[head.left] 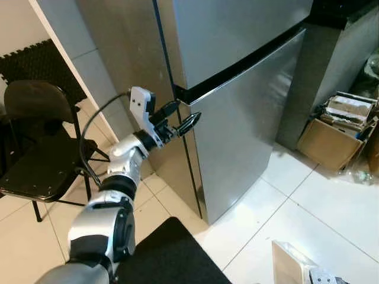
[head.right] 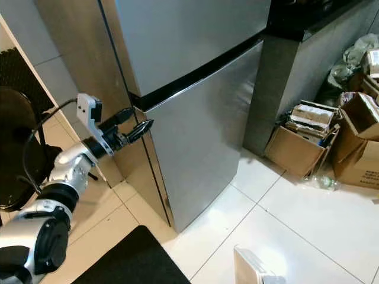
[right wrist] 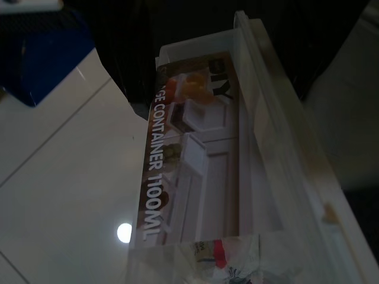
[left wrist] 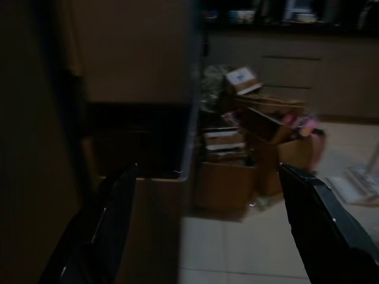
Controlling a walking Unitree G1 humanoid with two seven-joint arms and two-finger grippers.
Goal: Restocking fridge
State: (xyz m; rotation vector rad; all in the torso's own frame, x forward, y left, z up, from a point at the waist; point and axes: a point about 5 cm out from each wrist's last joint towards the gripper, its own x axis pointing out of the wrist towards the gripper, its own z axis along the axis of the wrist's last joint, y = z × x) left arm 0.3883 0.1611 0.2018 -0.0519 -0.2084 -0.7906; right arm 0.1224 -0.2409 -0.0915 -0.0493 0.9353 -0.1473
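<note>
Stainless-steel two-door fridge (head.left: pixel 237 89) stands upright against the wall, both doors closed, a black seam dividing upper door from lower. Left gripper (head.left: pixel 182 118) is raised to that seam at the fridge's left front corner, its two black fingers (head.left: pixel 190 123) spread apart around the door edge; nothing is held. In the left wrist view the fingers (left wrist: pixel 112 219) straddle the dark door edge, one on each side. Right gripper state: cannot tell; the right wrist view shows a clear plastic storage container (right wrist: pixel 237 177) with a printed label reading "CONTAINER 1100ML", close to the camera above white floor tiles (right wrist: pixel 59 177). Black folding chair (head.left: pixel 41 148) stands left of the fridge. Open cardboard boxes (head.right: pixel 302 142) with packaging sit on the floor to the fridge's right, beside a dark counter (head.right: pixel 308 23). Black floor mat (head.left: pixel 172 254) lies below the left arm.
</note>
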